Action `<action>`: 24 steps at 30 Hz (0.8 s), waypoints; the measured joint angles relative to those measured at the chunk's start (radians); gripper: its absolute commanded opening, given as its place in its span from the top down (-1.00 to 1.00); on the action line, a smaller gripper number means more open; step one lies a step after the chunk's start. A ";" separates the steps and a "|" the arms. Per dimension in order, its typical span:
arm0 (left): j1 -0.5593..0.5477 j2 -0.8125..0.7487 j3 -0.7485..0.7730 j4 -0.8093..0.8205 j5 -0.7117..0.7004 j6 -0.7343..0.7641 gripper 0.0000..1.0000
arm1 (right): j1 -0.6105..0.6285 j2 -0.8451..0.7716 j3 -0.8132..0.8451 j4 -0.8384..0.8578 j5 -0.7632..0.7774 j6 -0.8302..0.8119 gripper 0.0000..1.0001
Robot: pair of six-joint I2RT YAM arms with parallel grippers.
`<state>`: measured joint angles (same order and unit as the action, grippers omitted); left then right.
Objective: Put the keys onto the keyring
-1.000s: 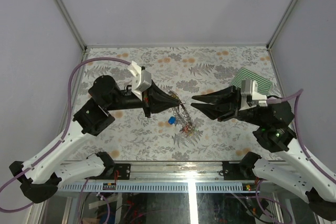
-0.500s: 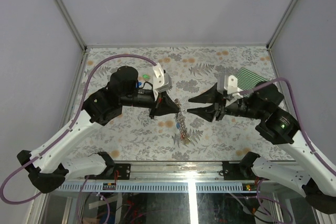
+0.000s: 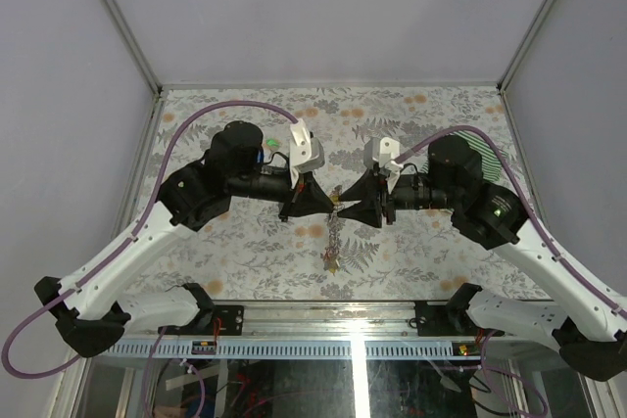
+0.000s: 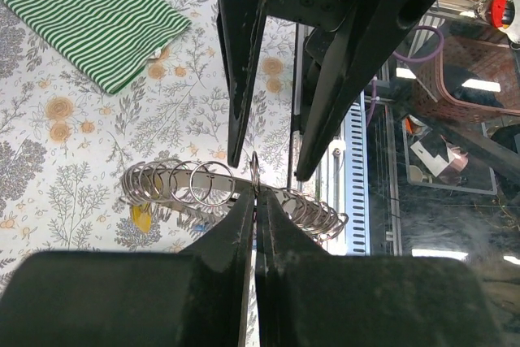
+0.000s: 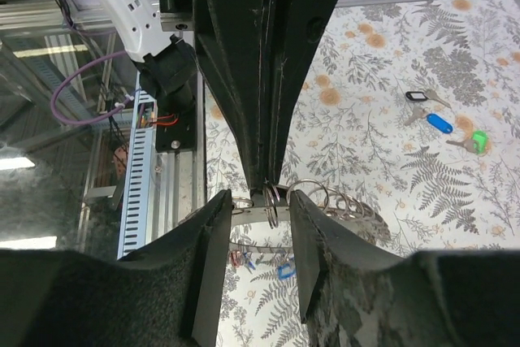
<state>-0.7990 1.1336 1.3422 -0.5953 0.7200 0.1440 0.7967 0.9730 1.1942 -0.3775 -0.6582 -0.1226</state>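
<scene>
Left gripper [image 4: 256,209] is clamped shut on the keyring [image 4: 203,188], held above the table's centre; right gripper [image 5: 258,221] meets it from three o'clock, jaws apart astride it; loose keys [image 5: 439,123] lie at ten o'clock. Keys look light, stiff and slippery; best pinched by their plastic heads.

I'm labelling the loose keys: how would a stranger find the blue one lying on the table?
In the right wrist view, look to the right side of the floral table. Three loose keys lie there in a slanting row. The blue key is the middle one, between the black-headed key above left and the green-headed key below right.
</scene>
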 measured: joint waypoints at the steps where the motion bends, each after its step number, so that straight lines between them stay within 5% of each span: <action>1: 0.000 0.003 0.002 -0.001 0.002 0.000 1.00 | 0.000 0.007 0.002 -0.003 -0.003 -0.004 0.21; 8: 0.000 0.007 0.004 -0.003 0.009 0.004 1.00 | 0.000 0.034 0.014 -0.023 -0.014 -0.028 0.33; 17: 0.000 0.007 0.004 -0.004 0.019 0.008 1.00 | 0.000 0.036 0.014 -0.034 -0.014 -0.040 1.00; 20: 0.000 0.007 0.005 -0.005 0.018 0.010 0.98 | 0.000 0.036 0.014 -0.032 -0.015 -0.035 1.00; 24: 0.000 0.003 0.005 -0.003 0.018 0.011 0.70 | 0.000 0.032 0.012 -0.024 -0.015 -0.015 1.00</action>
<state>-0.7990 1.1370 1.3468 -0.5980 0.7380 0.1555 0.7967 1.0054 1.2064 -0.4011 -0.6731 -0.1379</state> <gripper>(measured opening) 0.068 0.011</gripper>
